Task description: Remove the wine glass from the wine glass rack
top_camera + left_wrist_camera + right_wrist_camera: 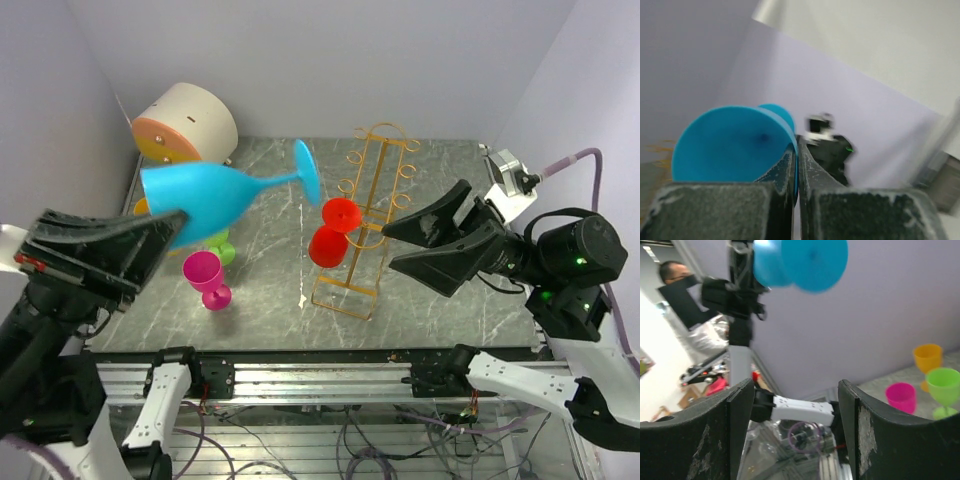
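My left gripper (178, 225) is pressed together on the rim of the blue glass (205, 197), with the bowl wall pinched between the fingers, as the left wrist view confirms. The glass lies on its side in the air with its long axis roughly level. The bowl is at my left jaws, and the stem and foot point right toward the rack (378, 180), near it but apart. My right gripper (390, 247) is spread and empty, just beside the rack's right side. One red glass hangs on the rack, nearer my right jaws. As I judge it, the next move is a withdrawal leftward along the glass's axis.
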{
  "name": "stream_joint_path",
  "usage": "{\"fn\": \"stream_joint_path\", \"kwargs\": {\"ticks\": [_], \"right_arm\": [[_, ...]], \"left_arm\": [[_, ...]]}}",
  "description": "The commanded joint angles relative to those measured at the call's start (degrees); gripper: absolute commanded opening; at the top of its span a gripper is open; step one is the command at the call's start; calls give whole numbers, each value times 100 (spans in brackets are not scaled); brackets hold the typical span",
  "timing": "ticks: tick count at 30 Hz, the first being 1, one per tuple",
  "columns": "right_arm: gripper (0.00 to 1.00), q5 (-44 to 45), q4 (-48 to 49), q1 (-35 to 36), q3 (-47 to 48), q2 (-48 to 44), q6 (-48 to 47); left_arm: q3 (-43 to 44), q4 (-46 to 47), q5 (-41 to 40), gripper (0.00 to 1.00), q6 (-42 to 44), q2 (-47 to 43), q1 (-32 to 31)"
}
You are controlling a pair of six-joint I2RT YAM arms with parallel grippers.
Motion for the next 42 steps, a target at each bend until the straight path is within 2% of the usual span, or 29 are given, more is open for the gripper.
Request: {"fn": "stream_joint_path", "kwargs": {"ticks": [1, 4, 7, 11, 17, 20, 27, 42], "right_arm": [[66, 957, -1654, 14, 185, -154, -820], [65, 1169, -2006, 9, 262, -184, -955], [64, 1239, -2131, 15, 216, -188, -1033], [64, 1077, -2149, 15, 209, -207, -1083], [63, 1053, -2128, 9, 256, -254, -1103], [63, 1054, -2091, 14, 196, -284, -1104], [61, 786, -2026, 10, 157, -240, -1040], [60, 814, -2317, 14, 149, -653, -928]], "left_arm": [[1734, -4547, -1349, 7, 3146, 855, 28], [2698, -6475, -2947, 7, 4414, 1416, 33], [2781, -7583, -4505, 7, 5037, 1702, 34], [2107, -8032, -6318, 7, 5248, 1649, -38], [697, -8015, -7591, 7, 5345, 1395, -52], [94, -7863, -7855, 8, 5357, 1313, -69], [-1281, -7064, -7762, 7, 5334, 1148, -70], [-2247, -5418, -7319, 7, 5268, 1878, -69]]}}
